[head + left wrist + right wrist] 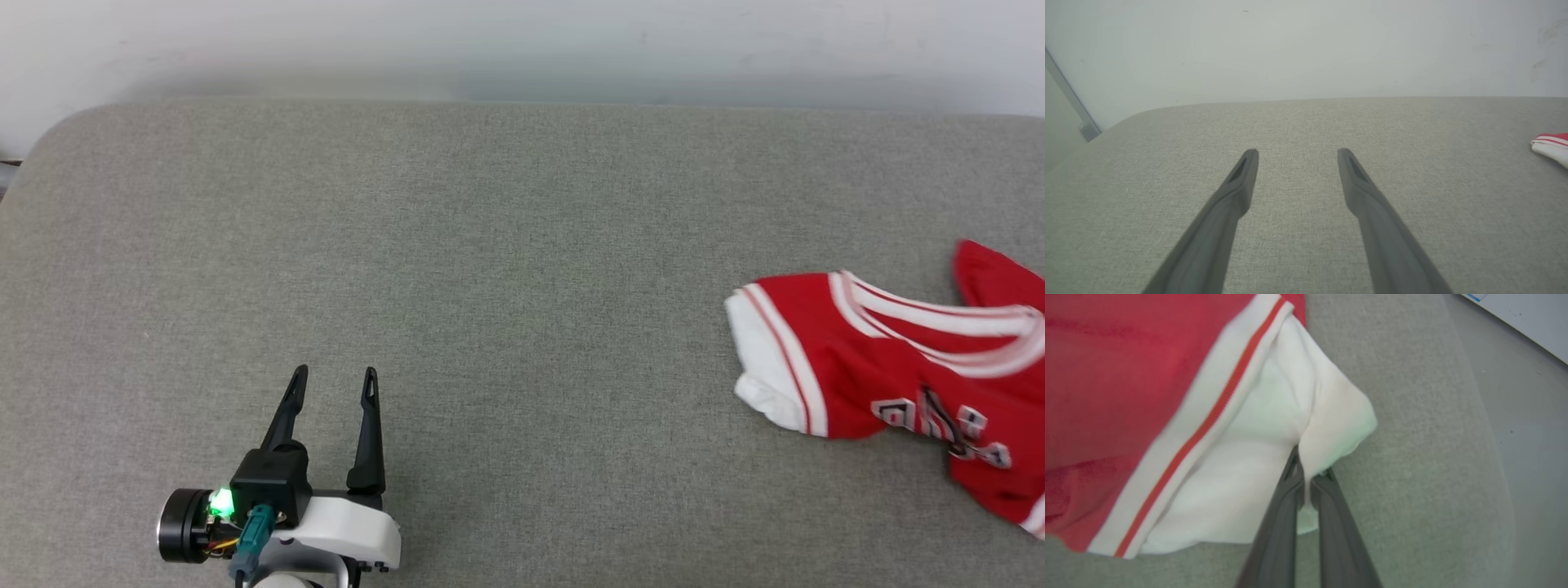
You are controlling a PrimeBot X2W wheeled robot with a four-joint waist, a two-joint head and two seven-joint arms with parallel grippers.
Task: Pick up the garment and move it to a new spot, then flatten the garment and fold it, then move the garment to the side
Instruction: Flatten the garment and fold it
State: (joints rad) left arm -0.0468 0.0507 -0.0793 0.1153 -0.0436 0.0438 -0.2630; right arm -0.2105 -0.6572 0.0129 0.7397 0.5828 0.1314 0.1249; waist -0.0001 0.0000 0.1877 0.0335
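A grey fabric surface [490, 245] with a rounded upper-left corner meets a pale wall [522, 41]. The garment [882, 367] lies crumpled at mid-right, cut off by the frame edge, well apart from the left gripper [336, 372] at lower left, fingers spread, holding nothing. The right gripper [1308, 475] pinches the white sleeve.

Black lettering [939, 420] on red garment [824, 351], crumpled, none legible
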